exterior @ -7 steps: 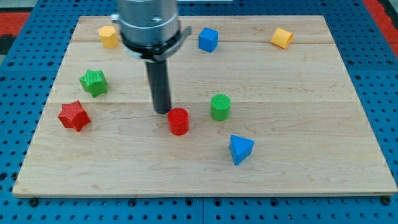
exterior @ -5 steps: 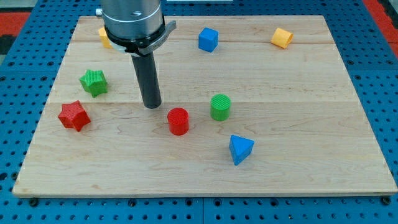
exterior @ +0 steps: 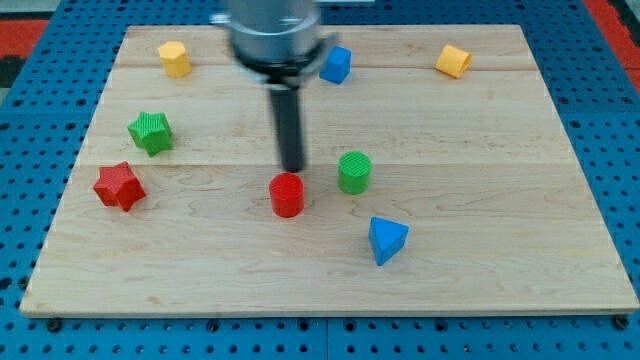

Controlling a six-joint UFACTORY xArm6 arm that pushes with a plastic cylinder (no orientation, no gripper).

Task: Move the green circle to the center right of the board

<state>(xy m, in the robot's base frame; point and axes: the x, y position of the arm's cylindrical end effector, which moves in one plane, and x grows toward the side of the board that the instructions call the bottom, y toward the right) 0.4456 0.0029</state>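
Observation:
The green circle (exterior: pixel 354 172) stands upright on the wooden board (exterior: pixel 480 200), a little right of the board's middle. My tip (exterior: pixel 293 168) is on the board to the left of the green circle, a short gap apart, and just above the red cylinder (exterior: pixel 287 194). The rod rises from the tip to the arm's grey body at the view's top.
A blue triangular block (exterior: pixel 386 240) lies below and right of the green circle. A green star (exterior: pixel 150 131) and a red star (exterior: pixel 119 186) sit at the left. A yellow block (exterior: pixel 174 58), a blue cube (exterior: pixel 337 64) and another yellow block (exterior: pixel 453 61) line the top.
My tip moved left, away from the red cylinder, then swung right to a spot just above it, closer to the green circle. No block has moved.

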